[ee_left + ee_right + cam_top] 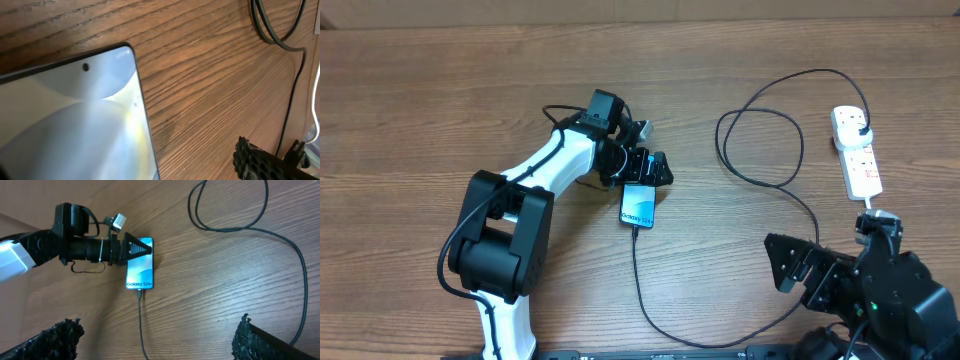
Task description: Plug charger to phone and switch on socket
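At 5 o'clock the right gripper (785,265) hangs with jaws spread wide. Mid-table lies the lit phone (639,204), the charger (636,265) tip at its 6 o'clock end, the left gripper (650,168), jaws apart, at its 12. The socket (855,150) sits at 2 o'clock.

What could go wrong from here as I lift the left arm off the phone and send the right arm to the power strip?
1. The open left gripper hangs over the phone's top end. Lifting off carelessly might nudge the phone and strain the connector plugged into its lower end.
2. The charger cable runs close by the right gripper. Reaching for the power strip could snag it and drag the phone.
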You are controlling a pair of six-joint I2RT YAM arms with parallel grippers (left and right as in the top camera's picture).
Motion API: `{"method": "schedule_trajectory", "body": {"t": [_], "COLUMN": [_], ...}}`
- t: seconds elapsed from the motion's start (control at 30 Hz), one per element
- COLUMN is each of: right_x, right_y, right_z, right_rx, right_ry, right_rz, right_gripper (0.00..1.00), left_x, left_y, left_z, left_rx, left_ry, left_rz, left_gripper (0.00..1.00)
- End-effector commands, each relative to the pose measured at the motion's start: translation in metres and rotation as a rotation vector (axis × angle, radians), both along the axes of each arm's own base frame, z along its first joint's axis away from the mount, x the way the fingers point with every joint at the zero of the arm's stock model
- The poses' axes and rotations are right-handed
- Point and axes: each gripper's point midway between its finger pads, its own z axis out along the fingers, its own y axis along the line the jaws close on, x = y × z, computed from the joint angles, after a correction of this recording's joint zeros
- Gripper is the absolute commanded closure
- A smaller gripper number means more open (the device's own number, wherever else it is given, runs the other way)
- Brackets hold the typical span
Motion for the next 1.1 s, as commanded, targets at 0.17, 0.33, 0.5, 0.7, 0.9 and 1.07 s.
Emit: {"method": "schedule_trajectory", "body": {"t": [0.17,0.33,0.5,0.7,0.9,1.07], "right_x": [0.002,0.002,0.002,0.002,0.004,0.004], "right_y": [0.001,0.001,0.001,0.001,-0.003,-0.003], "right_z": [0.001,0.001,0.001,0.001,0.001,0.001], "right_rx": [0.009,0.01,0.009,0.009,-0.005,-0.005], "right_ry": [-0.005,-0.005,-0.005,-0.005,-0.015,-0.016], "right_rz": [-0.007,-0.007,-0.007,-0.008,-0.026,-0.027], "right_gripper": [0.0,0.0,0.0,0.0,0.0,0.0], "left_x": [-0.028,-0.028,-0.028,-0.033,-0.049,-0.067], "left_y": [0.052,0.052,0.053,0.073,0.079,0.086], "left_z": [-0.086,-0.086,-0.087,-0.092,-0.091,-0.089], "left_rx": [0.301,0.301,0.308,0.418,0.452,0.485], "left_ry": [0.102,0.102,0.1,0.112,0.201,0.285], "left_rz": [0.012,0.013,0.013,0.019,0.062,0.076], "left_gripper": [0.0,0.0,0.01,0.0,0.0,0.0]}}
